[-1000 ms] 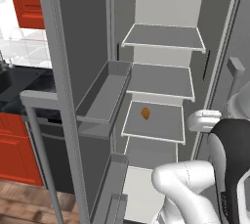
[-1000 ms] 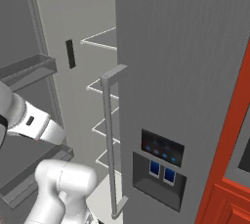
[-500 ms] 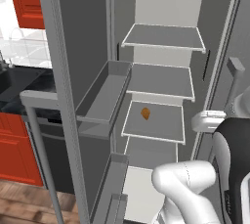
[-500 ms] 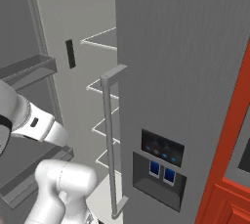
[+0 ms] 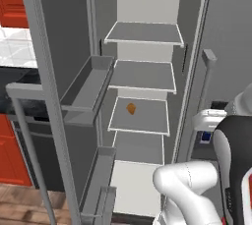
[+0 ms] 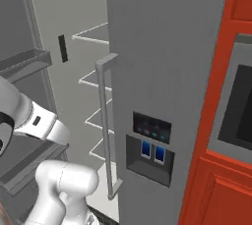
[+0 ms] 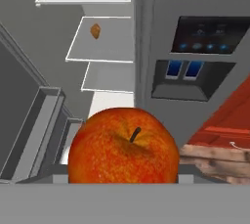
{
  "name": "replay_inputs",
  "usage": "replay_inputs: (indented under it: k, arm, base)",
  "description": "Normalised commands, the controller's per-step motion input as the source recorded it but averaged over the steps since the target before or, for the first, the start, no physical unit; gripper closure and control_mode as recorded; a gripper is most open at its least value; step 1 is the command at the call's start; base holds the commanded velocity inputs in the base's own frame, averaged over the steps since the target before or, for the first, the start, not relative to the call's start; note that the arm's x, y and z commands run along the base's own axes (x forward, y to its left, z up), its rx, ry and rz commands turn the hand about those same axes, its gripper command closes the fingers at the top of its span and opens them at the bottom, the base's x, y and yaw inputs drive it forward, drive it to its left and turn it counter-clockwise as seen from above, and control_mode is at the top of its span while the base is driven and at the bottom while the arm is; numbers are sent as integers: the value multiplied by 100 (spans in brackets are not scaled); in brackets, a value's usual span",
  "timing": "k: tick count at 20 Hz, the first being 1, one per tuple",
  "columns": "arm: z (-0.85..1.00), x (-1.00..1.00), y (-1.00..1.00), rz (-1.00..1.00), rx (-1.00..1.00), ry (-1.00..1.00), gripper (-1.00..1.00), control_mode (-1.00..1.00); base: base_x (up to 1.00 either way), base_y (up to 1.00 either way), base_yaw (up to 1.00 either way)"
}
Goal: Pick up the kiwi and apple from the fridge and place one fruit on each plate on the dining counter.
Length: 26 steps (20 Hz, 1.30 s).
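A shiny red apple (image 7: 122, 145) with a dark stem fills the lower middle of the hand view, right where my fingertips rise, and it hides them. My gripper is shut on the apple. It hangs in front of the fridge (image 5: 147, 3), whose left door stands open onto pale grey shelves. The fridge's right door (image 6: 162, 47) is closed. An orange-brown lump (image 5: 131, 108) lies on a middle shelf, and that lump (image 7: 95, 31) is far beyond the apple in the hand view. The lump is the kiwi; the plates and the dining counter are out of view.
The open left door carries bins (image 5: 83, 91) that jut toward the arm. A long grey bar handle (image 6: 106, 121) and a dispenser panel (image 6: 150, 143) sit on the closed door. Red cabinets (image 6: 231, 121) stand to the right of the fridge.
The whole picture has shifted in both base views, so the camera has moved: the fridge has slid left, and more red cabinet shows at the right. The lump stays on its shelf.
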Motion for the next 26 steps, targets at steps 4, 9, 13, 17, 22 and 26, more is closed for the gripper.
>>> replay_inputs:
  k: [4,9,13,17,22,26]
  arm:
    - [0,0,0,0,0,0,100,100]
    - [0,0,0,0,0,0,100,100]
    - [0,0,0,0,0,0,100,100]
    - [0,0,0,0,0,0,100,100]
    - [0,0,0,0,0,0,100,100]
    - [0,0,0,0,0,0,100,100]
  base:
    - [-89,-16,-63]
    - [-43,-5,-78]
    - [0,-5,-93]
    - [0,-2,-93]
    - [3,0,-93]
    - [23,0,-87]
